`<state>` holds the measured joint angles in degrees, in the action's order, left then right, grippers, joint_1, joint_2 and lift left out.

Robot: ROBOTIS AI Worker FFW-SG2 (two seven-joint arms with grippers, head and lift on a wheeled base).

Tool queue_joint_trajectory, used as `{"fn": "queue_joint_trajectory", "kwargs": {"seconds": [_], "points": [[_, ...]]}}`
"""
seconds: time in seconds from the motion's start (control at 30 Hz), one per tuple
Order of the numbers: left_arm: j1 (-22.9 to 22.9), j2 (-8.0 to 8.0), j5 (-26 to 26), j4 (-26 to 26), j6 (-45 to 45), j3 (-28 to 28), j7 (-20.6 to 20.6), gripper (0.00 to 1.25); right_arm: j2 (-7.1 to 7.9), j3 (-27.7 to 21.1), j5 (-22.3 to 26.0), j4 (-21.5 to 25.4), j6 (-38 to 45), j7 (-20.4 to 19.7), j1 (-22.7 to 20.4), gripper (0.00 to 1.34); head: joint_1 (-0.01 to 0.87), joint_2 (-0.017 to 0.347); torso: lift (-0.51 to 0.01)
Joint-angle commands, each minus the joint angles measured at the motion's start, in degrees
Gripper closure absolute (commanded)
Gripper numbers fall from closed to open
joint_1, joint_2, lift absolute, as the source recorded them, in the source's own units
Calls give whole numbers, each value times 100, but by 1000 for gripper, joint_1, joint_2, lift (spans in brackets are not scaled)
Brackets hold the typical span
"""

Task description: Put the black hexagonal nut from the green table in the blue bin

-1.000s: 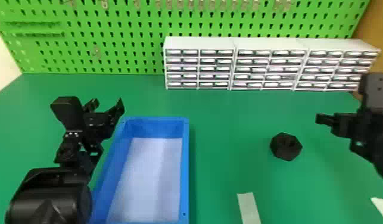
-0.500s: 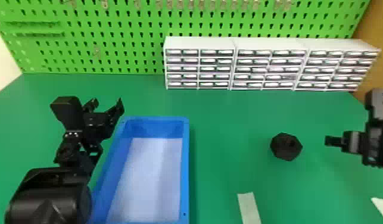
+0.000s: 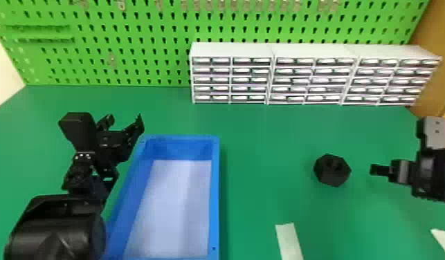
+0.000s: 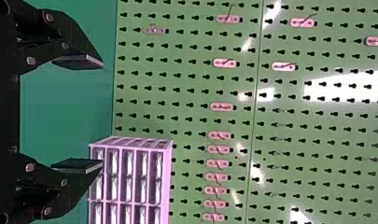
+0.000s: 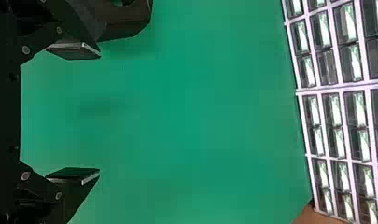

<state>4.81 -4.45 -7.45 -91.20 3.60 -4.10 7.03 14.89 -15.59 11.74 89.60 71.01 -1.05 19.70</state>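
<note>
At the left, the left pincer [image 4: 102, 113] is spread and holds nothing; it stands idle by the far left corner of the blue bin [image 3: 215, 193]. The bin sits left of centre, its long sides running from near to far, with a bare pale floor.

Right of the bin, across an open stretch of green surface [image 3: 263, 145], lies the black nut [image 3: 332, 170]. It rests flat with its hole facing up, well apart from the bin and nearer the right arm. Being about as wide one way as the other, it has no long axis to match; what counts is a pair of opposite flat sides.

Farthest right is the right pincer [image 5: 99, 113], its two fingers wide apart and nothing between them. The nut lies to its left, just beyond the left finger and outside the gap. That offset is what the next move turns on: the right arm would need to shift left, high enough for that finger to clear the nut, until the nut sits under the middle of the opening, and then lower. Going down too early could land the left finger on the nut or push it toward the bin.
</note>
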Motion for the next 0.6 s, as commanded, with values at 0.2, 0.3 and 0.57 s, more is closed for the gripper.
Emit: {"fn": "queue_joint_trajectory", "kwargs": {"seconds": [0.2,0.3,0.57], "points": [[2,-3,59,-3,0,5,0,496,-30,417,4,-760,-430,8,359,380,686,52,-97],[-6,-3,59,-3,0,5,0,496,-91,513,4,-768,-474,8,403,380,686,52,-97],[-6,6,77,-3,0,5,0,496,-285,812,-145,-874,-536,17,526,375,686,52,-97]]}}
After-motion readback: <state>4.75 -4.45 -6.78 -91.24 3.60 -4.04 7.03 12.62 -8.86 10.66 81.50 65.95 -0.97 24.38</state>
